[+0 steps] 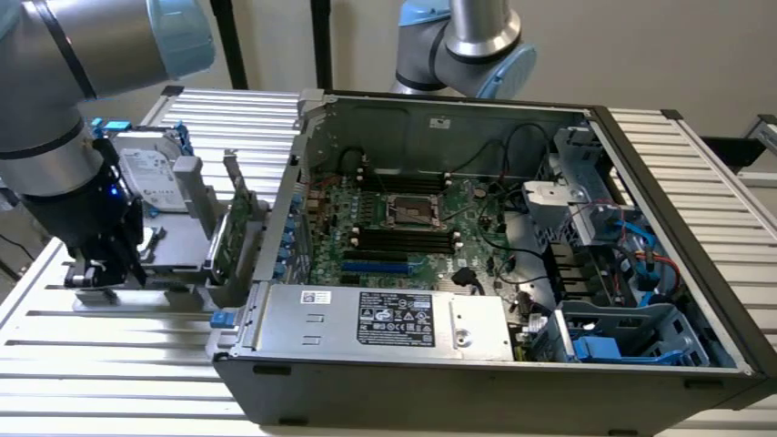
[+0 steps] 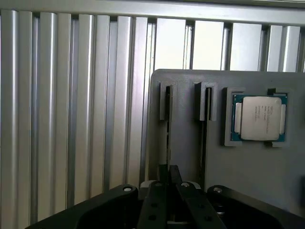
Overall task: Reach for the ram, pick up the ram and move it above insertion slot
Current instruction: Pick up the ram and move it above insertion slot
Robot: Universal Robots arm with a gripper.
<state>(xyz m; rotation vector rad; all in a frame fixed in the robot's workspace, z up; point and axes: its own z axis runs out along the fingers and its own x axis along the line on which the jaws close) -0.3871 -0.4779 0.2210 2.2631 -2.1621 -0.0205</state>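
Partly hidden: thin green ram stick [image 2: 167,126], seen edge-on in the wrist view, standing in a narrow slot of the grey plastic holder block [image 2: 248,171]. Its near end is covered by the black pincer [image 2: 169,168], fingers pressed together on that edge. Neighbouring slot: contents unclear. Square silver processor chip [image 2: 259,118]: in a pocket just beside.

Exterior view: pincer [image 1: 104,271] low at the holder's end on the exterior view's left, masking the ram. Silver hard drive [image 1: 152,173] and broad green expansion card [image 1: 239,214] stand between it and the open black computer case [image 1: 486,382]. Ribbed aluminium tabletop [image 2: 71,119] stretches beyond the holder's edge.
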